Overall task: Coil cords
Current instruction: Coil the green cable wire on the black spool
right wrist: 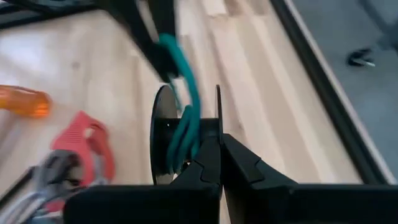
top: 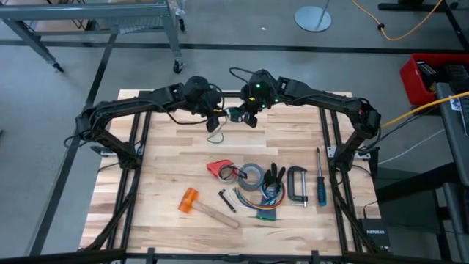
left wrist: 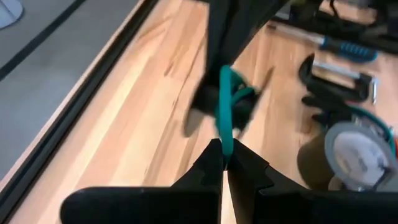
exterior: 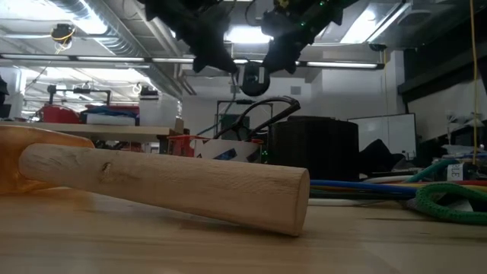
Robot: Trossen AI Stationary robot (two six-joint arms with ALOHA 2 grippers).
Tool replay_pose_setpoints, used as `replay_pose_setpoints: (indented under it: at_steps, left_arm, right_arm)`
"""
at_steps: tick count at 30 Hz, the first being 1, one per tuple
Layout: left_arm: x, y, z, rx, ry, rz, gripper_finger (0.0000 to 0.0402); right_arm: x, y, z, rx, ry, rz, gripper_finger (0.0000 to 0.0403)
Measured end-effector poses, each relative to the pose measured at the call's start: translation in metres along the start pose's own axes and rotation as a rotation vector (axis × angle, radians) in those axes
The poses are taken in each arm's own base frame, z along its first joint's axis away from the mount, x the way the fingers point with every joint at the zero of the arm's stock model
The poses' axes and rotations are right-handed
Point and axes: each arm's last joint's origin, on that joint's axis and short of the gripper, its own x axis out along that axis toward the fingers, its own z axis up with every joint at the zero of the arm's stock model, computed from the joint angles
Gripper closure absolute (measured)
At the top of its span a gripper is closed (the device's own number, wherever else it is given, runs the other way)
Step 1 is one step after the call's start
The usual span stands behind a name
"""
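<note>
Teal-marked cord (left wrist: 225, 118) hangs above the counter (top: 168, 169), beyond the grey tape roll (top: 253, 176), held between both grippers. Left gripper (left wrist: 224, 163) jaws clamped on the cord; right gripper (right wrist: 217, 155) jaws together beside black gripper fingers with the cord looped at them.

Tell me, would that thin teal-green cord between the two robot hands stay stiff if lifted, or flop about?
Probably floppy: the thin teal-green cord curves between the shut left hand and the shut right hand instead of running straight. It looks light, since fingertip pinches alone carry it above the wooden table. It may slip, being so thin.
</note>
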Motion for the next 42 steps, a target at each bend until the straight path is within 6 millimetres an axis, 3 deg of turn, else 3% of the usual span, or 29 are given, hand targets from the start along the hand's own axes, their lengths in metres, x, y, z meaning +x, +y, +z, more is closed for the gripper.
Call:
replay_pose_setpoints:
  at_steps: [11,24,34,38,42]
  left_arm:
    - [-0.001,0.005,-0.007,0.034,0.071,-0.013,0.0401]
    - [-0.002,0.004,-0.007,0.031,0.076,-0.029,0.0401]
    - [-0.001,0.005,0.007,0.069,-0.081,-0.015,0.0356]
    - [-0.001,0.005,0.009,0.091,-0.091,0.007,0.0335]
    - [-0.001,0.006,0.008,0.088,-0.085,0.027,0.0313]
  right_arm:
    - [-0.003,0.003,0.004,-0.010,-0.044,0.110,0.0402]
    - [-0.036,-0.003,0.030,-0.076,-0.319,0.017,0.0402]
    - [-0.066,-0.013,0.046,-0.091,-0.514,-0.119,0.0402]
    - [-0.068,-0.016,0.047,-0.084,-0.528,-0.157,0.0402]
    - [-0.082,-0.013,0.049,-0.085,-0.560,-0.239,0.0402]
